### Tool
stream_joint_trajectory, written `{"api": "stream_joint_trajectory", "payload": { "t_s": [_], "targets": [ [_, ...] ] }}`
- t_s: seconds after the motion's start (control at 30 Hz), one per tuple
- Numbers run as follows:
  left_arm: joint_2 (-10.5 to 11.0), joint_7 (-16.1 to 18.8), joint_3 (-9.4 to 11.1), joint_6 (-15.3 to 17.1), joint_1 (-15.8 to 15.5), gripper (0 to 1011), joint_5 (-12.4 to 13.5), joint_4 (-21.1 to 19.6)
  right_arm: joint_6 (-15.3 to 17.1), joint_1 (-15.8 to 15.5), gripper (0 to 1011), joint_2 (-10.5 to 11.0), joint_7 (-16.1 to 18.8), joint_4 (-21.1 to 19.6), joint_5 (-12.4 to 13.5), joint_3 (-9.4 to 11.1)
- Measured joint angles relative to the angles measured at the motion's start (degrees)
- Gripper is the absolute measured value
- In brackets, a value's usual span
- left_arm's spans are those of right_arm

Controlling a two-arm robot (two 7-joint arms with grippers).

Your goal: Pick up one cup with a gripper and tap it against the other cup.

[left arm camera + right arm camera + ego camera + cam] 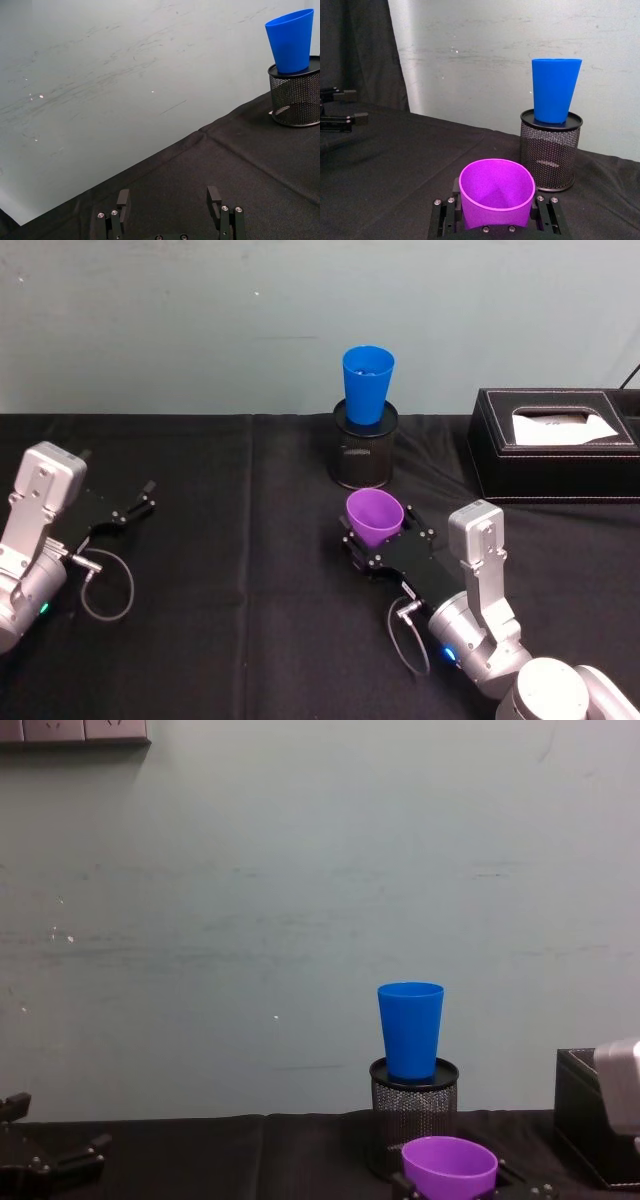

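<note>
the purple cup [374,517] is held between the fingers of the right gripper [382,537], clamped on its lower body with the rim up and open. in the head view it sits just below centre, low over the black-clothed surface [220,570]; whether it is lifted clear of the cloth cannot be told.

the blue cup [367,383] is seen standing upright in the top of a black mesh pen holder [364,453], at 12 o'clock from the purple cup and a little apart from it. in the right wrist view the blue cup [555,89] rises well above the purple rim [496,191], so no contact is shown.

the left gripper [135,503] is parked at 9 o'clock, fingers apart and holding nothing; the gap between the fingers [123,199] is plain in its own wrist view.

a black tissue box [555,444] lies at 2 o'clock, out of the way.

judged progress: the grasp is made, the tap is already done. left to do: the purple cup to be set down on the cloth and let go.
</note>
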Motion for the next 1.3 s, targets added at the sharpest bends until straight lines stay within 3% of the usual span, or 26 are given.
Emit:
{"api": "stream_joint_trajectory", "payload": {
  "t_s": [0.5,0.77,0.9,1.03,1.3],
  "targets": [
    [0.0,0.0,0.0,0.0,0.0,1000,0.0,0.0,-0.7,-0.2,724,-0.8,0.0,1.1,-0.8,1.0],
    [0.0,0.0,0.0,0.0,0.0,1000,0.0,0.0,0.1,-0.5,924,-1.0,0.0,0.6,-0.9,1.3],
    [0.0,0.0,0.0,0.0,0.0,1000,0.0,0.0,1.1,-1.4,997,-0.9,-0.1,-1.6,-0.8,1.5],
    [0.0,0.0,0.0,0.0,0.0,1000,0.0,0.0,2.2,-2.5,1002,-0.6,-0.2,-4.8,-0.5,1.8],
    [0.0,0.0,0.0,0.0,0.0,1000,0.0,0.0,8.0,-5.7,1002,0.3,-2.6,-15.9,0.3,3.5]
  ]
}}
